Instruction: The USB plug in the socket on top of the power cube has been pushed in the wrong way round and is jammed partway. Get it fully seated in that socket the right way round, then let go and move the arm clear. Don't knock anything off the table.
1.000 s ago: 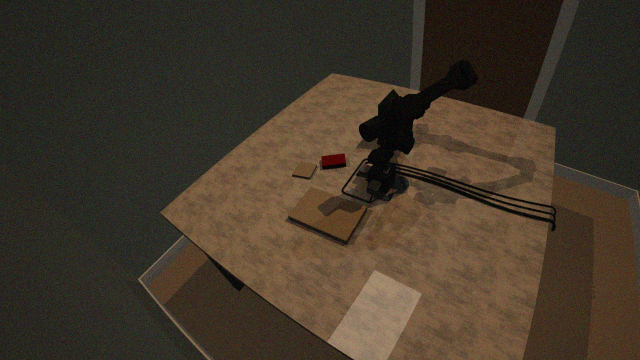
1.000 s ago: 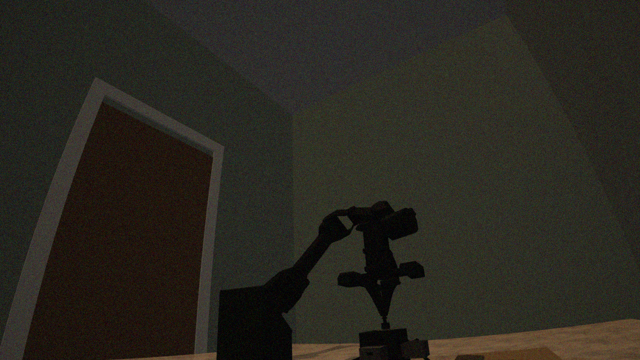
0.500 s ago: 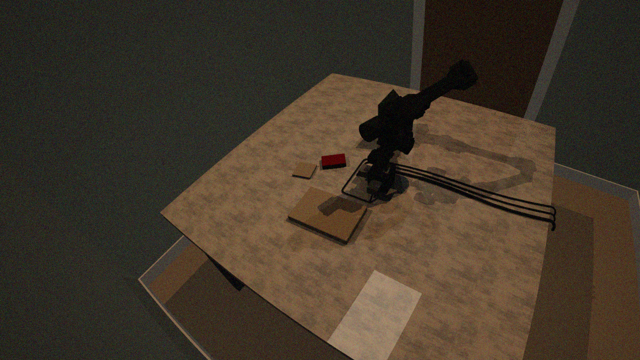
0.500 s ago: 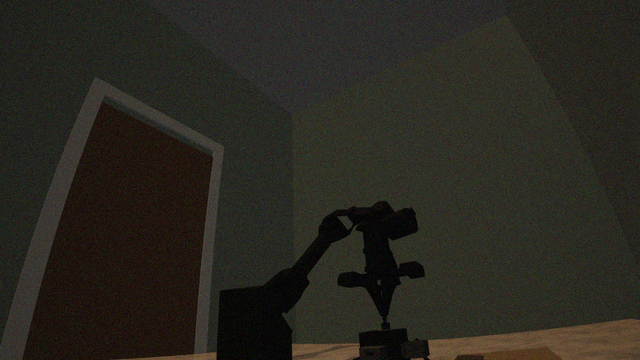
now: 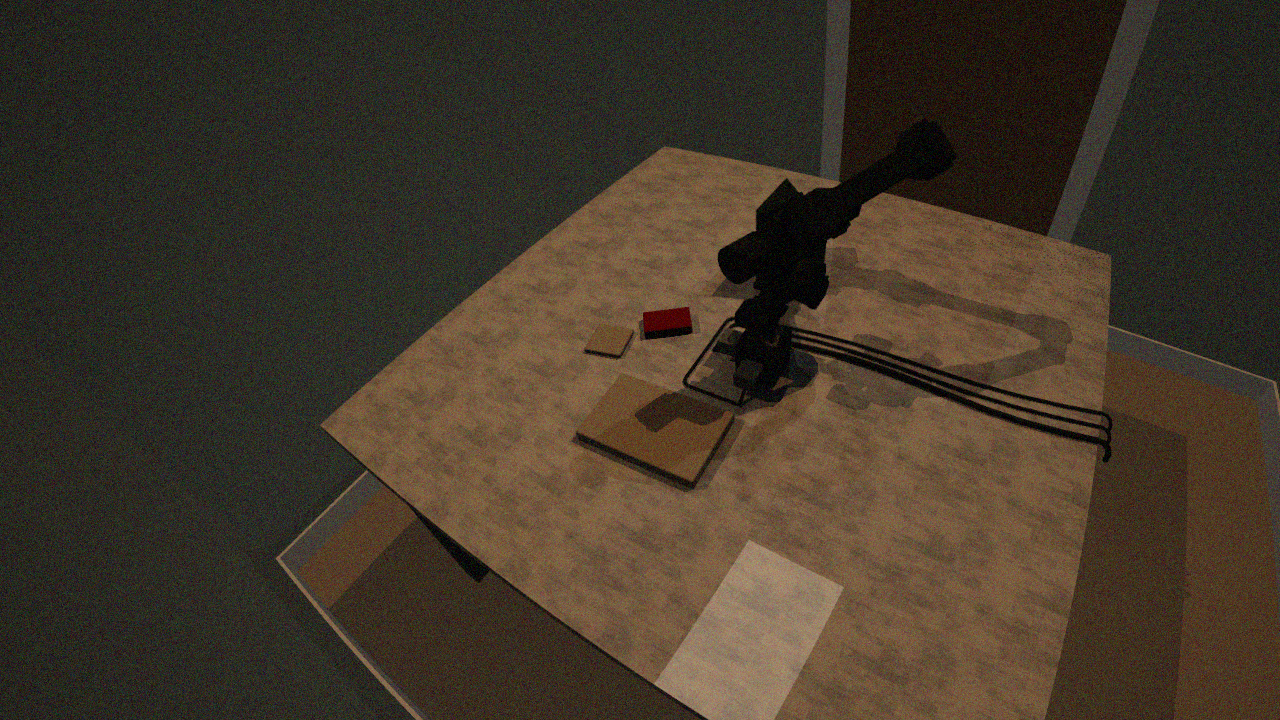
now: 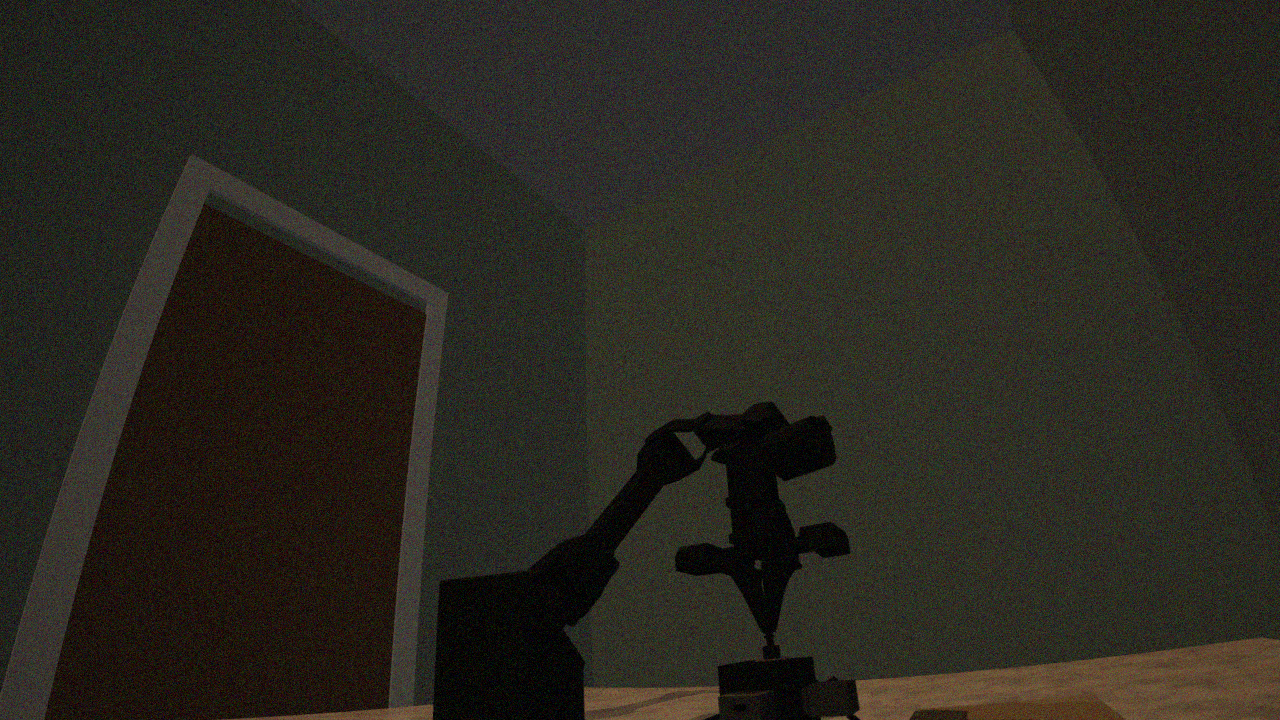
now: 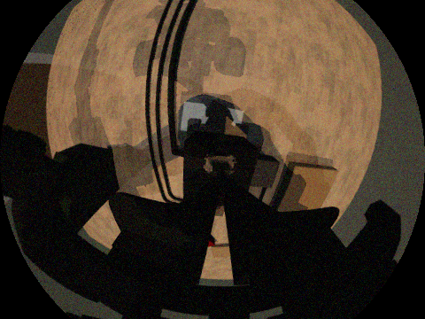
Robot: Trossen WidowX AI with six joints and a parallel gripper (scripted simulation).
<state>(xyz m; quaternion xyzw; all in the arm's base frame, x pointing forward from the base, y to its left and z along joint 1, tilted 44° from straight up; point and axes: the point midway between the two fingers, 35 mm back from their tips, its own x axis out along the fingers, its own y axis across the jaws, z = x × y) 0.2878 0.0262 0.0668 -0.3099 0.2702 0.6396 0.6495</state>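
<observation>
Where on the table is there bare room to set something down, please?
Seen from above, between the wooden board and pale rectangle; also between the small tan tile and the table's left edge. It's crowded around the power cube, beneath the claw.

The surface point(image 5: 895, 501) point(image 6: 1190, 667) point(image 7: 310, 53) is being viewed obliquely from above in the top view and from low beside it in the exterior view, a door point(image 5: 975, 98) point(image 6: 241, 465) being shared. From close above the tool point(image 6: 768, 631) point(image 7: 221, 201), the wrist view is being directed downward.
</observation>
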